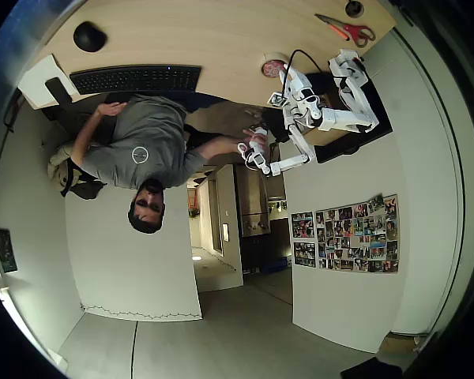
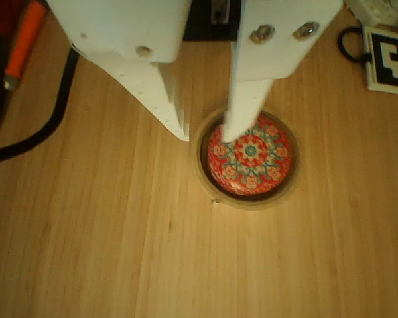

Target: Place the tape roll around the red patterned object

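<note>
Wrist view: we see the tape roll (image 2: 247, 196) lying flat on the wooden table (image 2: 119, 252), encircling the red patterned object (image 2: 252, 162). The gripper (image 2: 205, 132) stands spread, one finger (image 2: 169, 99) just outside the ring and the other over the object's top, pinching nothing. We judge the ring light and stiff, best taken across its wall; the glossy dome looks slippery. The overhead view adds the scissors (image 1: 346, 30), keyboard (image 1: 134, 78) and a seated person (image 1: 138, 150)

Scissors (image 1: 347, 30) on wooden desk (image 1: 221, 31), keyboard (image 1: 136, 78), mouse (image 1: 88, 36), seated person (image 1: 142, 150), photo collage (image 1: 344, 233), black cable (image 2: 33, 132), fiducial tag (image 2: 390, 61).
</note>
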Motion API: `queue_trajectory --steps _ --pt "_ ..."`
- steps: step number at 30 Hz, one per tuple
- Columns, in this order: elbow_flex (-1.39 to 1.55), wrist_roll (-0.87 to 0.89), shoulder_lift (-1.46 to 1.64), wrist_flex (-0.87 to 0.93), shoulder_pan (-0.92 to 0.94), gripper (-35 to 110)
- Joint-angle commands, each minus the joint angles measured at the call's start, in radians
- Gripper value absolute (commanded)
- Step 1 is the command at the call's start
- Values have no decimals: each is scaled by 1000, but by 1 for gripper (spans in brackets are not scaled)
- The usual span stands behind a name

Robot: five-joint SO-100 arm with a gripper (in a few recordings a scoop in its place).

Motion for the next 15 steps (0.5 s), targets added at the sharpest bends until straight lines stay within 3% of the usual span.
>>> queue_trajectory --steps 1,11,15 --pt "-75 -20 -6 49 -12 26" --pt "-334 -190 40 301 -48 34" --pt "-350 -282 95 313 -110 35"
